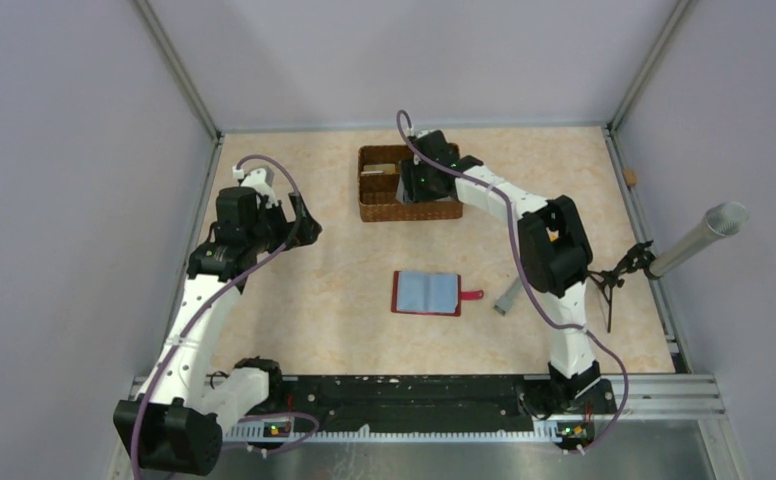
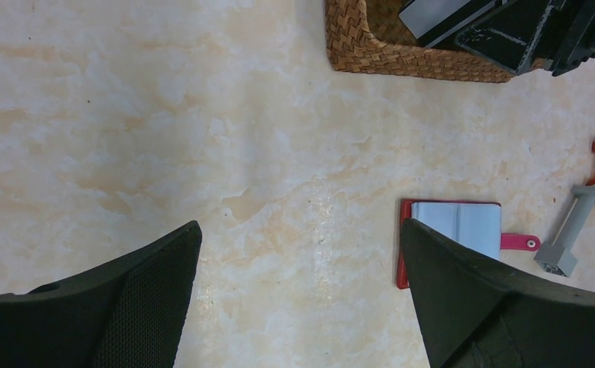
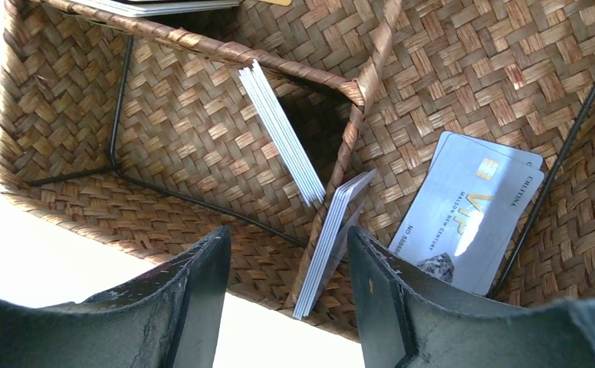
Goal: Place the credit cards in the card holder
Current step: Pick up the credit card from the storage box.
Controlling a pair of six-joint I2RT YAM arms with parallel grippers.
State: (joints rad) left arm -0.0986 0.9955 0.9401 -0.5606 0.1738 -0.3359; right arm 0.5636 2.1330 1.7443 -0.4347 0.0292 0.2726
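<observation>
Two arms show from above. Your left gripper (image 1: 304, 225) hangs over the table (image 1: 314, 300). Your right gripper (image 1: 411, 188) is down in the basket (image 1: 409, 212) at the far side. The card holder (image 1: 426, 293) lies open and flat near the middle of the table, well apart from the basket. Its red tab points toward a small grey piece (image 1: 507, 297).

From the left wrist you see the fingers (image 2: 126, 307) spread wide with nothing between them. The card holder is partly hidden behind the finger on the right of that view.

From the right wrist you see the jaws parted above the basket's divider. One stack of cards (image 3: 329, 245) stands on edge against the divider, between the fingers and closer to the one on the right. You cannot tell whether that finger touches it. A second stack (image 3: 283, 134) leans in the compartment to its left. Flat grey cards (image 3: 471, 207) lie in the compartment to its right.
</observation>
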